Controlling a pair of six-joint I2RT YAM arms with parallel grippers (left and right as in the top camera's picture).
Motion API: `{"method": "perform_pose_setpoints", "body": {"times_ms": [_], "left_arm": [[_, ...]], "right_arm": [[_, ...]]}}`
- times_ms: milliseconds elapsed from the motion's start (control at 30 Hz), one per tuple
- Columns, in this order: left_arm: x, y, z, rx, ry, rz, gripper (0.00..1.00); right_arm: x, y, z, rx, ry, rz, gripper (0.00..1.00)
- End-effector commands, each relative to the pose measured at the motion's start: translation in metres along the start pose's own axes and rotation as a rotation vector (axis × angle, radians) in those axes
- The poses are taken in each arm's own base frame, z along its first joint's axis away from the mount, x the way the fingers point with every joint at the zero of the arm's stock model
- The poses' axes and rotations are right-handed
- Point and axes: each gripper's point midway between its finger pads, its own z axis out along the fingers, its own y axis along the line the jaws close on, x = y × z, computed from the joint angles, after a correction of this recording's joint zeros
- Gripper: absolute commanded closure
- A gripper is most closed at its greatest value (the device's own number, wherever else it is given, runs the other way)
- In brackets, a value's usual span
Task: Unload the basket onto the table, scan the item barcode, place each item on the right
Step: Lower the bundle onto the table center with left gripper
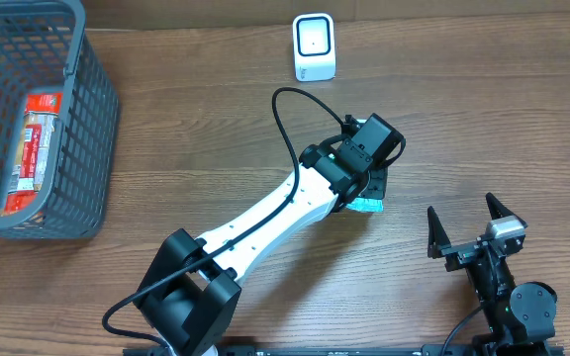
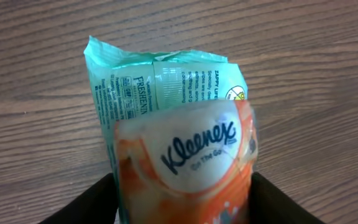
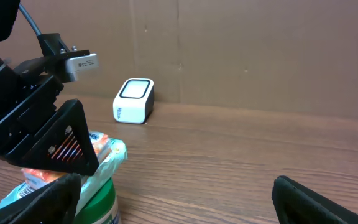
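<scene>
An orange and white Kleenex tissue pack (image 2: 191, 155) lies on top of a teal wipes pack (image 2: 160, 81). My left gripper (image 2: 182, 199) straddles the tissue pack, and both black fingers (image 2: 86, 208) are closing in on its sides. Overhead, the left gripper (image 1: 369, 183) covers most of the stack, leaving only a teal edge (image 1: 369, 205) showing. The white barcode scanner (image 1: 314, 46) stands at the table's far edge, also seen in the right wrist view (image 3: 133, 101). My right gripper (image 1: 471, 225) stands open and empty near the front right.
A grey plastic basket (image 1: 87, 129) at the far left holds a red and white packet (image 1: 33, 148). A green-lidded canister (image 3: 98, 199) stands under the teal pack, close to the right gripper's left finger (image 3: 48, 202). Brown cardboard walls the back.
</scene>
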Motion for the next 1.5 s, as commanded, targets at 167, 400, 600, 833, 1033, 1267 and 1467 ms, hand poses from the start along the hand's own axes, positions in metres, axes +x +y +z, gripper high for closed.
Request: {"method": "perform_pose_setpoints", "body": {"times_ms": [167,400,600,833,1033,1267,1467], "left_arm": [[-0.006,-0.003,-0.009,0.004,-0.029,0.001,0.44],[-0.008,-0.004,-0.013,0.010,-0.038,0.001,0.47],[-0.014,-0.004,-0.022,0.016,-0.066,0.001,0.52],[-0.016,-0.005,-0.027,0.022,-0.075,0.002,0.58],[-0.023,0.015,-0.027,-0.058,-0.103,0.010,0.59],[-0.020,0.068,-0.027,-0.175,-0.027,-0.059,0.63],[-0.007,0.093,-0.029,-0.231,0.053,-0.088,0.64]], "right_arm": [[0.002,-0.001,0.000,0.003,-0.002,-0.005,0.00],[0.002,-0.001,0.000,0.003,-0.002,-0.005,0.00],[0.002,-0.001,0.000,0.003,-0.001,-0.005,0.00],[0.002,-0.001,0.000,0.003,-0.002,-0.005,0.00],[0.002,-0.001,0.000,0.003,-0.002,-0.005,0.00],[0.002,-0.001,0.000,0.003,-0.002,-0.005,0.00],[0.002,-0.001,0.000,0.003,-0.001,-0.005,0.00]]}}
